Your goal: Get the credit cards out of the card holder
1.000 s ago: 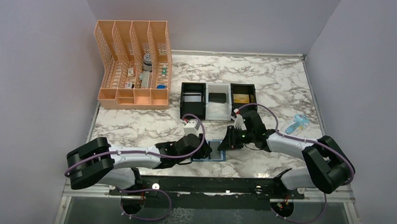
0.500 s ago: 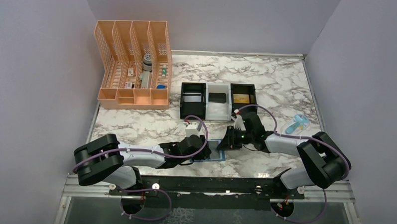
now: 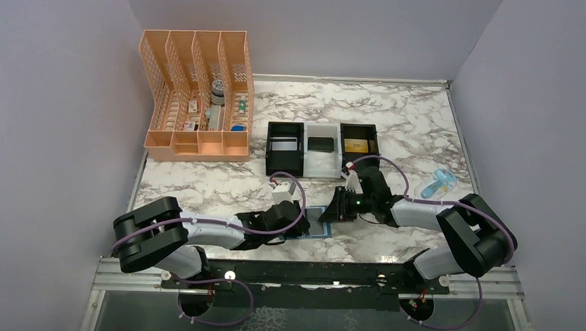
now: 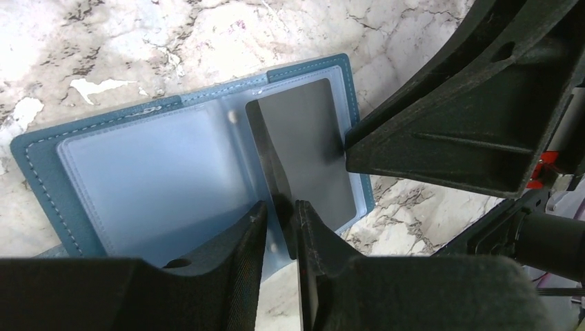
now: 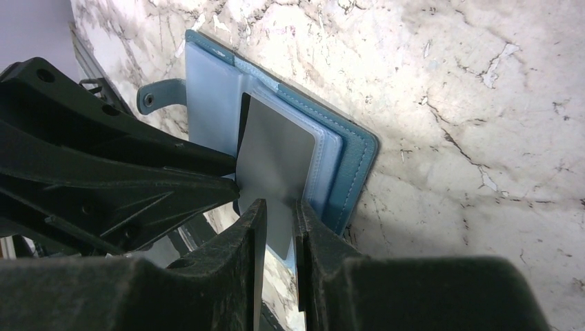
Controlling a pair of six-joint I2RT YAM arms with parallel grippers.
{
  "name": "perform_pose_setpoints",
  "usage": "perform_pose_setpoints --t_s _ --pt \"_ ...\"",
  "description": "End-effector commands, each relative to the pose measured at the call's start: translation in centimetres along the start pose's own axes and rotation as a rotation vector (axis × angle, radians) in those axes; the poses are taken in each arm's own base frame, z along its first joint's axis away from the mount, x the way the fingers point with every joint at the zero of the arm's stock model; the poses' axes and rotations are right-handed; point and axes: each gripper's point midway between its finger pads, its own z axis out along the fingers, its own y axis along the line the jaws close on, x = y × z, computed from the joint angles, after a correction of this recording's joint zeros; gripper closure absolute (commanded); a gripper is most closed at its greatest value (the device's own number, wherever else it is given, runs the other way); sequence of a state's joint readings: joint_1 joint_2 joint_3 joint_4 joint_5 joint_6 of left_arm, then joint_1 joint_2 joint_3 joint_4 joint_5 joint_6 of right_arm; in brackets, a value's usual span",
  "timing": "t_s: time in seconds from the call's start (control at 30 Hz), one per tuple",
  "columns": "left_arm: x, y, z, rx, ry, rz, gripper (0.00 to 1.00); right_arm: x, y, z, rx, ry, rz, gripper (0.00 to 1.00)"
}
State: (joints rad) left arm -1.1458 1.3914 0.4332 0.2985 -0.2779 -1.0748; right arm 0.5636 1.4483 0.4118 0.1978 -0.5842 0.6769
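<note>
Rack: orange mesh rack (image 3: 197, 96), upright at the far left of the marble desk (image 3: 409, 118), with small items in its slots.
Left jaws: low over the near part of the desk, at the holder's fold. They stand nearly together around the grey card's inner edge. I cannot tell whether they pinch it.
Holder: teal-blue holder (image 4: 131, 172), lying open and flat on the desk between the two arms, pale clear pockets facing up. The left pocket shows no card.
Grey card: the grey card (image 4: 314, 148) sits in the holder's right-hand pocket. In the right wrist view one end sticks out of the pocket.
Tray: black-and-white tray (image 3: 321, 169) with three compartments, just beyond the holder. A silver card (image 3: 283, 144) lies in its left compartment, a black card (image 3: 321, 144) in the middle and a gold card (image 3: 356, 145) in the right.
Right jaws: at the holder's right edge, closed to a narrow gap. The left jaws' tip is at the grey card's inner edge.
Blue object: a small light-blue object (image 3: 438, 183) lies near the desk's right edge, well apart from the holder. It is too small to identify.
</note>
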Motion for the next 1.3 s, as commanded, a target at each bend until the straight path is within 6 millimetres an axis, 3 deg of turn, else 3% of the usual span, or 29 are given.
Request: perform_pose_setpoints --t_s 0.0,0.7,1.07,1.27 --pt "-0.4 -0.2 -0.2 0.021 -0.035 -0.050 0.77 2.4 -2.5 0.1 0.087 0.057 0.035 0.78" --pt "-0.8 -1.0 -0.4 0.121 -0.059 -0.171 0.82 2.8 -2.6 0.4 0.082 0.081 0.045 0.78" --pt "-1.3 -1.1 -1.0 0.144 -0.082 -0.206 1.00 2.6 -2.8 0.3 0.098 0.074 0.047 0.78" --pt "-1.4 -0.6 -1.4 0.142 -0.098 -0.222 1.00 2.4 -2.9 0.3 0.111 0.070 0.045 0.79"
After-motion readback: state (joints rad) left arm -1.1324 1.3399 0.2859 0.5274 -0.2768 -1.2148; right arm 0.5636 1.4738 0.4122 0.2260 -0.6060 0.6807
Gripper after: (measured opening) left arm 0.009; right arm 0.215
